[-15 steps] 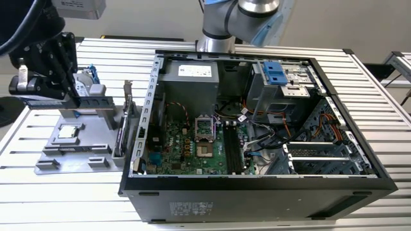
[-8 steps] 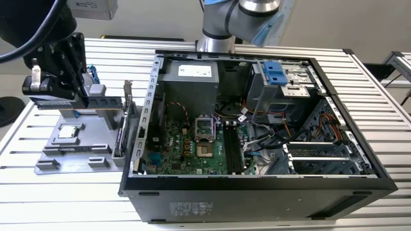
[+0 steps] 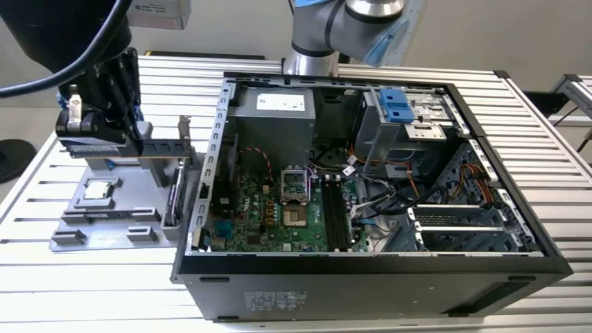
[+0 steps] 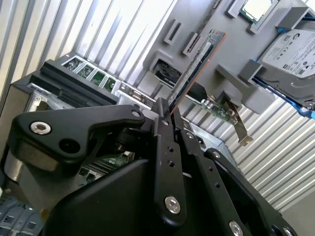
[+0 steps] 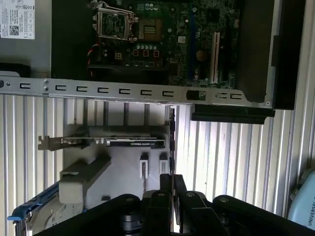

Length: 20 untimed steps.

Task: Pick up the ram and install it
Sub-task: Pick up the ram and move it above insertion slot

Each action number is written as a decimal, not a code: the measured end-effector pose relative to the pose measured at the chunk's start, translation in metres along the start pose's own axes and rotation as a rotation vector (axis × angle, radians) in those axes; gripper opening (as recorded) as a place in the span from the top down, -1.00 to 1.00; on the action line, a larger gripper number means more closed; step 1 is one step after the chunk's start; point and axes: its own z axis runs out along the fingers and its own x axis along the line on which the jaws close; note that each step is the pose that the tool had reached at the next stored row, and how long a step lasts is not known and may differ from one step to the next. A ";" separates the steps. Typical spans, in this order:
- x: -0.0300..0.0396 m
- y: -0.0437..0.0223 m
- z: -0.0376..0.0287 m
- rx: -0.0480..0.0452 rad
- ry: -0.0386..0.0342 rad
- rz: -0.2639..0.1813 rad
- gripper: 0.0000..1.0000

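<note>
The ram (image 4: 197, 64) is a thin dark stick with a row of chips. My gripper (image 4: 173, 118) is shut on the middle of it. The rest of the ram sticks out past the fingertips above the grey parts tray (image 4: 197, 14). In the first wrist view the ram (image 5: 172, 137) shows edge-on, running from the gripper (image 5: 172, 179) toward the case wall (image 5: 123, 91). In the exterior view my gripper (image 3: 137, 139) hangs over the tray (image 3: 93, 232) at the exterior view's left. There the ram (image 3: 165, 149) points toward the open computer case (image 3: 370, 270).
An upright card with a metal bracket (image 5: 133, 142) stands in the tray beside the ram. A hard drive (image 4: 290, 49) and a processor (image 3: 97, 191) also lie there. Inside the case, the motherboard's long black slots (image 3: 335, 215) lie beside loose cables (image 3: 389, 198). The table is slatted metal (image 3: 93, 291).
</note>
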 end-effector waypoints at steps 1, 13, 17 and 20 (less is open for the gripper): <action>0.0000 0.0021 0.0000 0.0001 0.0000 0.000 1.00; -0.0005 0.0289 -0.0002 0.0014 0.0001 0.000 1.00; -0.0006 0.0377 -0.0003 0.0018 0.0000 0.000 1.00; -0.0007 0.0443 -0.0004 0.0022 0.0001 0.000 1.00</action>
